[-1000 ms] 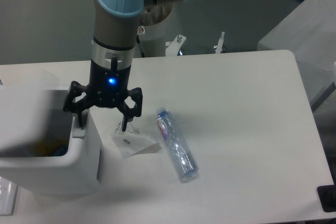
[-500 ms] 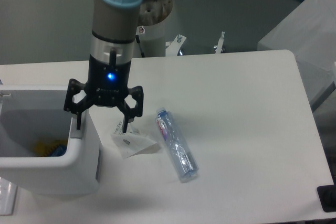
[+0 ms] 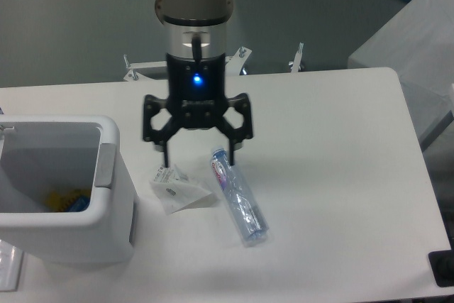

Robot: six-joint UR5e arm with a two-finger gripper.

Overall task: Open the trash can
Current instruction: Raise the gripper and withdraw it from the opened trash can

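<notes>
Now, trash can standing lid-open at surface left edge, hand hovering released, fingers spread, above wrapper and bottle.

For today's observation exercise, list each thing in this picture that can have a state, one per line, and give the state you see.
trash can: open, its inside visible from above, something yellow and blue at the bottom
gripper: open, empty, hanging above the table
clear plastic bottle: lying on its side on the table
white wrapper: crumpled, lying on the table beside the bottle
</notes>
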